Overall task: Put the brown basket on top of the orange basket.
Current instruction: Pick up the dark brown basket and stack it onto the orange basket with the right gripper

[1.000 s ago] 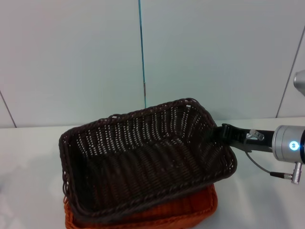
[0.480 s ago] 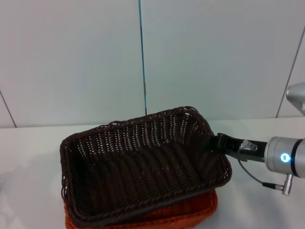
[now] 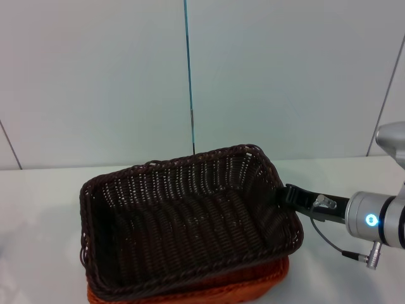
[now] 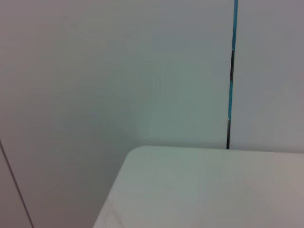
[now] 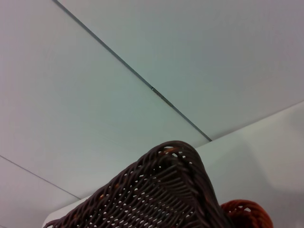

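1. Right hand (image 3: 286, 194) clamped on right rim of brown basket (image 3: 183, 221).
2. Left hand not in view; state cannot be told.
3. Brown basket lowered and levelled since 1 second ago, now nested onto orange basket (image 3: 253, 282) on white surface (image 3: 38, 202).
4. Placement judged nearly complete; release and withdrawal of right hand remaining.

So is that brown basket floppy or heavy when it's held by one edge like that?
Probably stiff: the brown basket keeps its shape with the right gripper at one short rim. Likely light, being open, empty wicker. It may rock, sitting slightly askew on the orange basket.
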